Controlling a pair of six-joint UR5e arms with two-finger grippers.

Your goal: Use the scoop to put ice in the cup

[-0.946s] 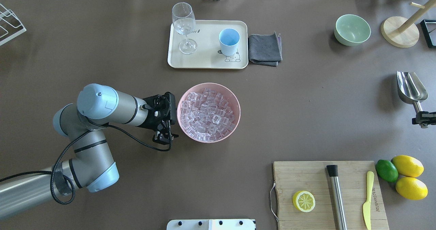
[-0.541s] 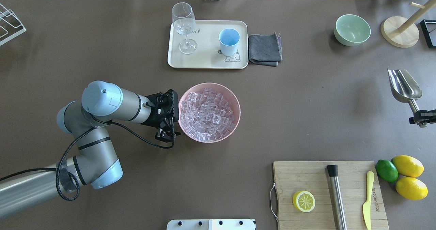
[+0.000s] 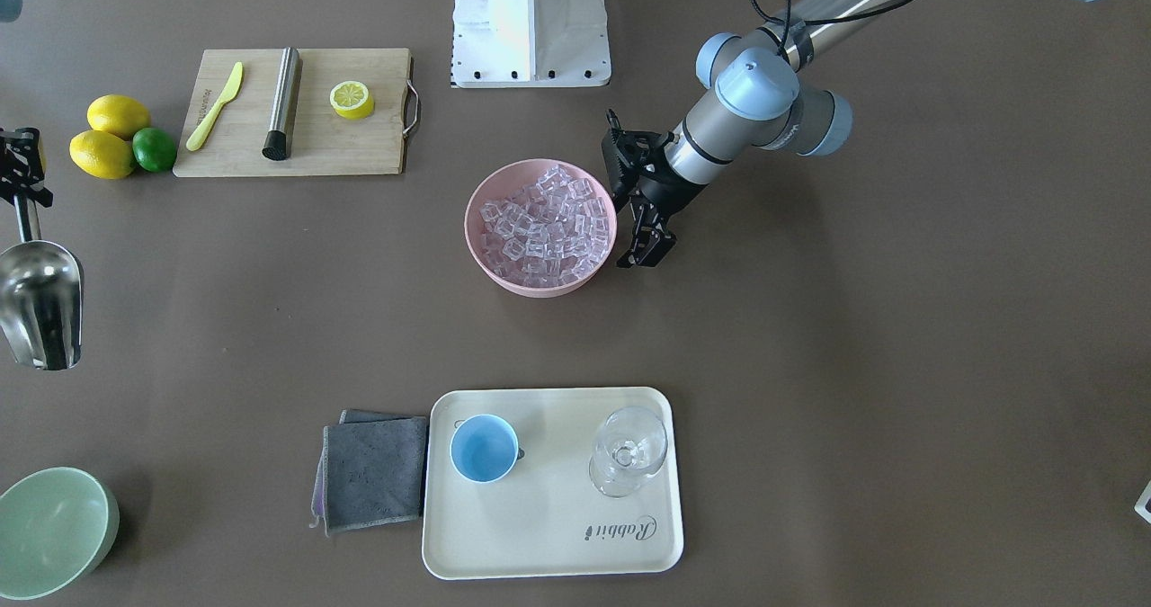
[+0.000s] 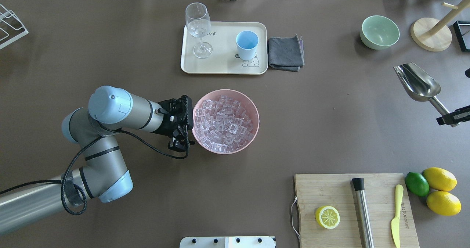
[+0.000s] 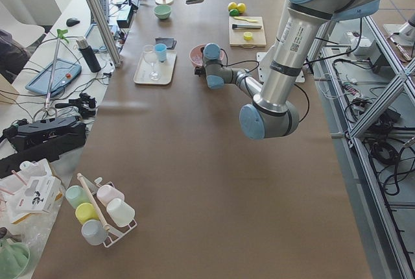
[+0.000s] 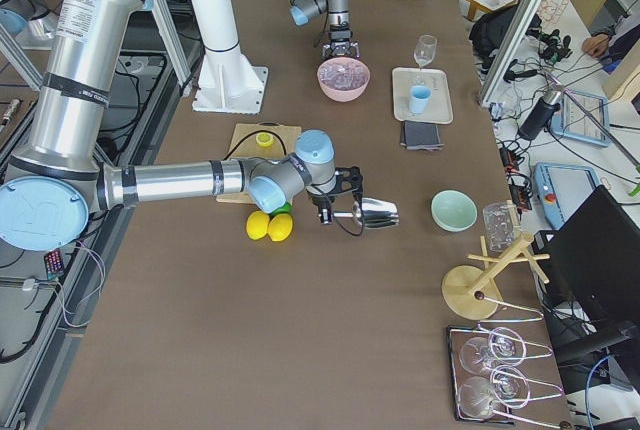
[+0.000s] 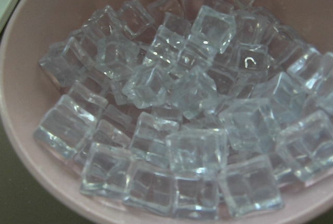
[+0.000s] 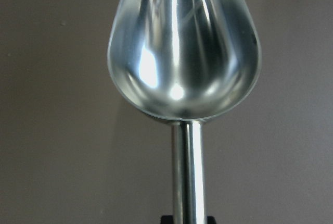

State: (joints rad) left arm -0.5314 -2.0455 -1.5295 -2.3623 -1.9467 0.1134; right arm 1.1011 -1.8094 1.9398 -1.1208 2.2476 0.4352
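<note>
The ice (image 4: 224, 121) fills a pink bowl (image 4: 253, 110) at mid-table and also shows in the front view (image 3: 539, 225) and close up in the left wrist view (image 7: 182, 114). The light-blue cup (image 4: 246, 44) stands empty on a cream tray (image 4: 220, 66); it also shows in the front view (image 3: 484, 448). My right gripper (image 4: 453, 117) at the far right edge is shut on the rod handle of the steel scoop (image 4: 418, 82), held above the table with an empty trough (image 8: 182, 47). My left gripper (image 4: 180, 145) hangs just outside the bowl's left rim, fingers apart, holding nothing.
A stemmed glass (image 4: 198, 29) shares the tray, with a grey cloth (image 4: 285, 53) beside it. A green bowl (image 4: 380, 31) and a wooden stand (image 4: 430, 35) are at the back right. A cutting board (image 4: 354, 207) with a lemon half, steel cylinder and knife lies front right, citrus (image 4: 438, 189) beside it.
The right gripper has swung the scoop: its trough moved toward the far side and to the left, now angled. The left arm shifted slightly closer to the bowl.
</note>
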